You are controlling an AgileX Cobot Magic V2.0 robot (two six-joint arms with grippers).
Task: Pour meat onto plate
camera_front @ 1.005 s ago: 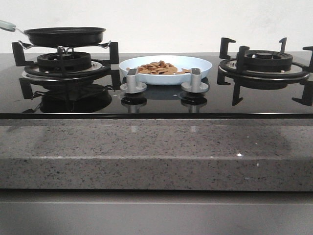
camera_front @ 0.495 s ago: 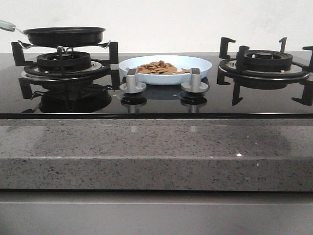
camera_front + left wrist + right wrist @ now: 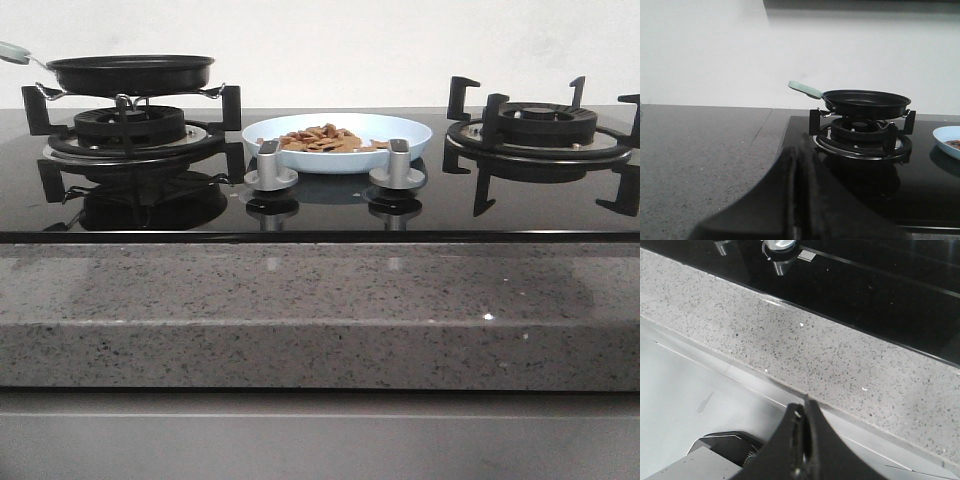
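Front view first: the round shallow pale-blue plastic plate [image 3: 338, 143] sits on the black glass cooktop [image 3: 320, 205], and I'll place everything else by it. The meat [image 3: 322, 139], a loose pile of small flat orange-brown pieces, lies inside the plate, a little toward its left half. Just in front of the plate stand two silver control knobs [image 3: 271, 165], one near each end of its front rim. Left of the plate, the black frying pan [image 3: 131, 72] with its pale-green handle rests on the black burner grate [image 3: 130, 125]. Right of the plate is a second black burner grate [image 3: 540, 135] with nothing on it. In front of the plate and knobs runs the speckled grey stone counter edge [image 3: 320, 315]. Neither of my arms shows here.

Left wrist view now: my left gripper [image 3: 799, 195] is dark and low, its two fingers pressed together with nothing between them. Beyond it the frying pan [image 3: 866, 102] sits on its grate, and only the plate's left rim [image 3: 946, 141] peeks in, well apart from my fingers.

Right wrist view: my right gripper [image 3: 802, 440] has its fingers closed against each other, empty, over the speckled counter edge [image 3: 805, 350]; one silver knob [image 3: 780, 244] shows, the plate does not.
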